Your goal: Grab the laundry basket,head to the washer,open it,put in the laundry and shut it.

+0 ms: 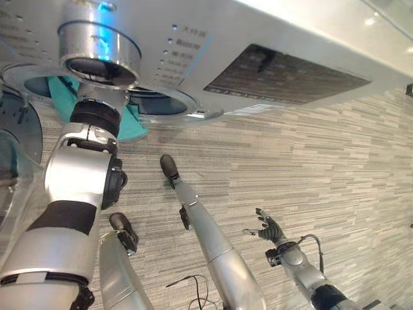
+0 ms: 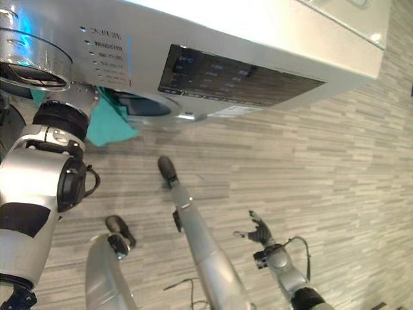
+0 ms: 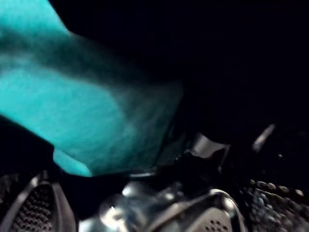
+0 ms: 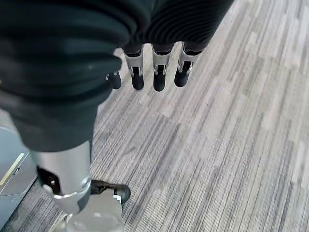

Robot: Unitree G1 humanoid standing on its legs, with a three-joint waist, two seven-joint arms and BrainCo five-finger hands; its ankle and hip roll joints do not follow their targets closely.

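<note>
Washer [image 1: 303, 39] overhead across the head views, white front sloping down toward the striped grey carpet [image 1: 310, 168]; dark control panel [image 1: 284, 76] set into the front, rows of small printed labels [image 1: 187, 45] beside it, too small and slanted to read; round door opening [image 1: 158, 103] low on the front, chrome ring around it; left arm reaching up into that opening, wrist at the rim, left hand [image 3: 193, 159] deep inside the dark drum, fingers lost in shadow, so grasp or release impossible to tell; teal cloth [image 1: 132, 126] draped over the lower rim of the opening just beside the left wrist, part hanging outside, part inside the drum [image 3: 87, 116] close against the hand; right hand [image 1: 268, 227] low and well apart from the washer, above the carpet, fingers spread loose and straight, grasping nothing, well apart from the cloth.
</note>
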